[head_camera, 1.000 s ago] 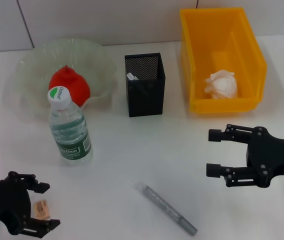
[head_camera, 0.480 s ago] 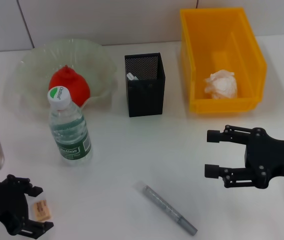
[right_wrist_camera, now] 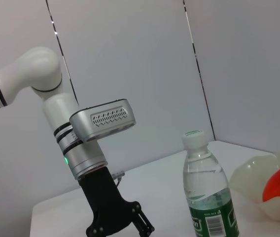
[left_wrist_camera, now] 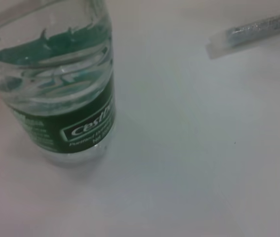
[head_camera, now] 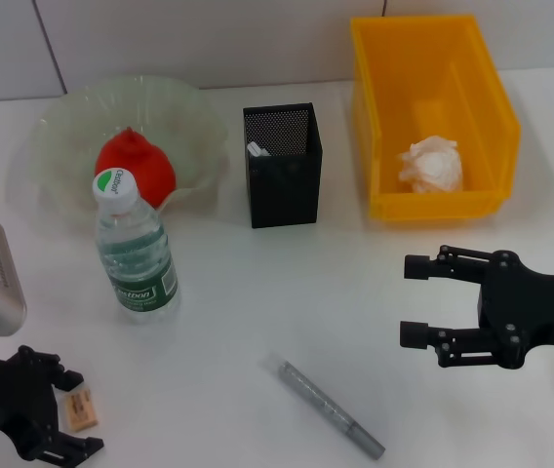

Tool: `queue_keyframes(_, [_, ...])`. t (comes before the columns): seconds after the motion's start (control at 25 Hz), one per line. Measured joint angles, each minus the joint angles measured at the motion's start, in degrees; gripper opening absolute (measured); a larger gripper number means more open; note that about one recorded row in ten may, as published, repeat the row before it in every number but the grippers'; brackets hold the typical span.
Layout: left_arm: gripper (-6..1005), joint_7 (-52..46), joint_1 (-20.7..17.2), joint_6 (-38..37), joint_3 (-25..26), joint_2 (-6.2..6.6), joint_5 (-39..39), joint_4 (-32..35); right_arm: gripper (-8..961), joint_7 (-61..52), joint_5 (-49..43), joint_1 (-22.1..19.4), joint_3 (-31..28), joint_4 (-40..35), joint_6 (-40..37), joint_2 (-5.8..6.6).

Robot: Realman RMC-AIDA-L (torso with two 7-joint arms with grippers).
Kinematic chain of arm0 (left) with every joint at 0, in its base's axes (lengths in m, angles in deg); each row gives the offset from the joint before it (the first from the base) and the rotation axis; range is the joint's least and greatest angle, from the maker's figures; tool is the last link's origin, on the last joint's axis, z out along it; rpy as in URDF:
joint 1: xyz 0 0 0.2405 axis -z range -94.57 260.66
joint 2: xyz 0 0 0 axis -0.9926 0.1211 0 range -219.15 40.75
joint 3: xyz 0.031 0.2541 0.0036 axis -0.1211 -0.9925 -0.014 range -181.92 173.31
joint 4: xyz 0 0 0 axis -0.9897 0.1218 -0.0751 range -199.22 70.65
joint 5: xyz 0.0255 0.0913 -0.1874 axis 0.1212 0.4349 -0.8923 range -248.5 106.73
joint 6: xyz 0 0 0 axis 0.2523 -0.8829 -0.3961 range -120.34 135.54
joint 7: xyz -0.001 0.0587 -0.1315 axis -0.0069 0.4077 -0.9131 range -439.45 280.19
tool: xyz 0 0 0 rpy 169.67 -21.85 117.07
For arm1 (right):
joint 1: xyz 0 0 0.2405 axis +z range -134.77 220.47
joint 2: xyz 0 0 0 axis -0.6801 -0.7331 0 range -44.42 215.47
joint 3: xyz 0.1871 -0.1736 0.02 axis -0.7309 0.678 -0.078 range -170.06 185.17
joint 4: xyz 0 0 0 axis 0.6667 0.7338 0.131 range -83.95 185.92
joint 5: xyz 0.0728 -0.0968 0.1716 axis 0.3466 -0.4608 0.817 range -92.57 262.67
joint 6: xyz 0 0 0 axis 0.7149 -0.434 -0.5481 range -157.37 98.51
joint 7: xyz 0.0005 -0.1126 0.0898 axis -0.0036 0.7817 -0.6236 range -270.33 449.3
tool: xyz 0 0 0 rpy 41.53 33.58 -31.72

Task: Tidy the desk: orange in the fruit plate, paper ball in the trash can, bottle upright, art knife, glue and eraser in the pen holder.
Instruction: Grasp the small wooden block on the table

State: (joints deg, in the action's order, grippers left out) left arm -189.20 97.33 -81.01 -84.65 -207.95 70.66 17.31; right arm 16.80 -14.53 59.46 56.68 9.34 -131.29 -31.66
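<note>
Head view — left hand [head_camera: 70,424] straddling eraser [head_camera: 81,409].

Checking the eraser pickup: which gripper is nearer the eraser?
Left. The left gripper is open around the eraser at the desk's near left; the right gripper hangs open far across, near the trash can.

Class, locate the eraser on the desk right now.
In the head view, the eraser lies at the near left, between the left gripper's open fingers, below the bottle.
</note>
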Motion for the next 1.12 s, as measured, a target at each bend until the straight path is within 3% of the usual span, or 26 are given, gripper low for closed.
queue_keyframes(0.36, [798, -0.79, 0.22, 0.80, -0.13, 0.01, 1.08, 0.04, 832, 0.00, -2.07, 0.42, 0.10, -0.01, 0.04, 0.18])
queue_keyframes(0.56, [734, -1.08, 0.23, 1.12, -0.85, 0.00, 1.26, 0.00, 831, 0.00, -3.50, 0.72, 0.26, -0.04, -0.13, 0.21])
queue_keyframes(1.12, [678, -1.27, 0.29, 1.14, -2.00, 0.09, 1.69, 0.49, 831, -0.01, -4.22, 0.80, 0.09, -0.01, 0.04, 0.15])
